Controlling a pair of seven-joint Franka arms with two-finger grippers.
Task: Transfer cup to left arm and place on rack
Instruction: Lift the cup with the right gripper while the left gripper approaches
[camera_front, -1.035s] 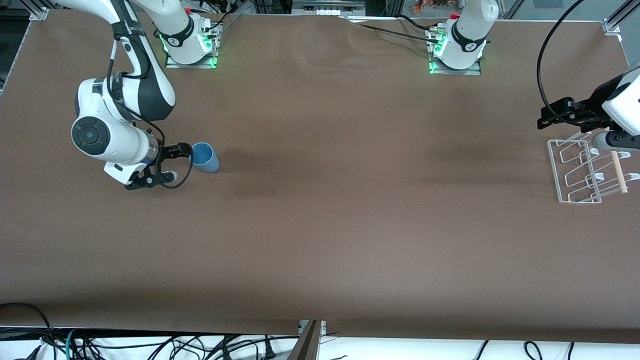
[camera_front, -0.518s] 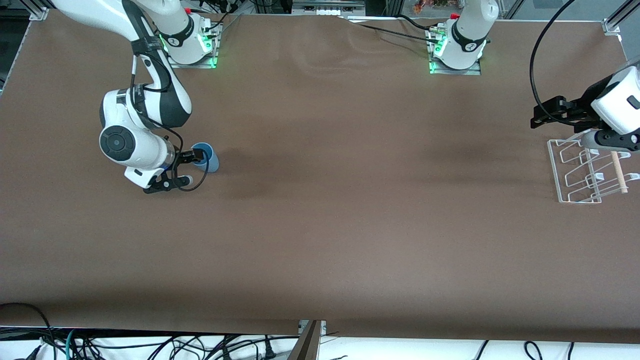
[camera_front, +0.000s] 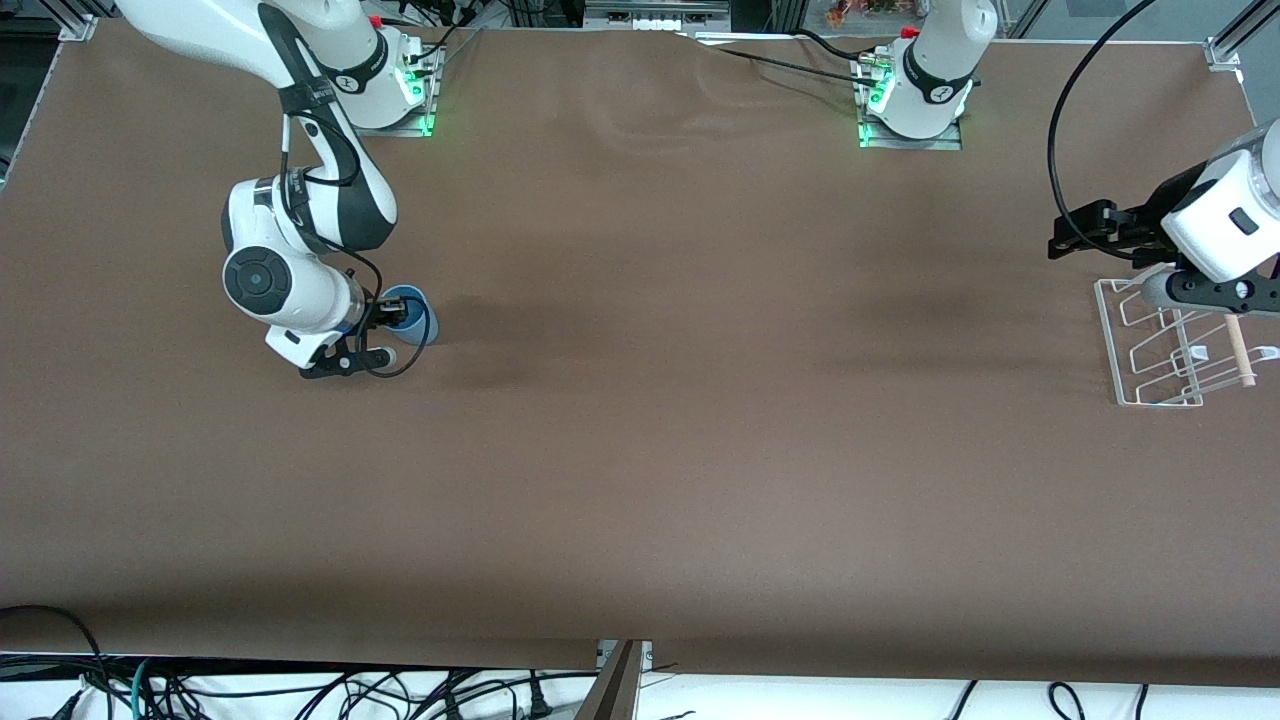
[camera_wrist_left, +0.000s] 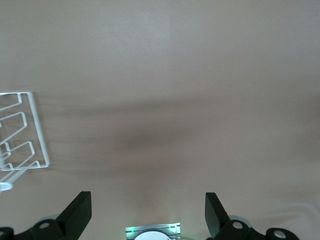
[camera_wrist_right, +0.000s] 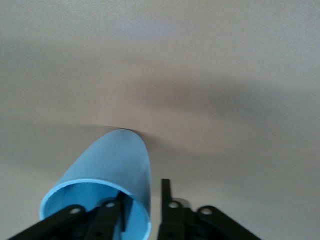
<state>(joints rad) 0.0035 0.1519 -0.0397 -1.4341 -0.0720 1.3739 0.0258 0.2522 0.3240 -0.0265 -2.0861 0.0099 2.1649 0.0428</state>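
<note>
Right wrist view: right gripper closing around the cup wall, upright on table near the right arm's end. Lift vertically. Left gripper spread, waiting high above table beside rack.

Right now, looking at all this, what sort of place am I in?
Most likely a robotics lab or test bench. Two robot arms are bolted to a brown-covered table, loose cables trail along its edge, and the only props are a blue cup and a small drying rack.
</note>
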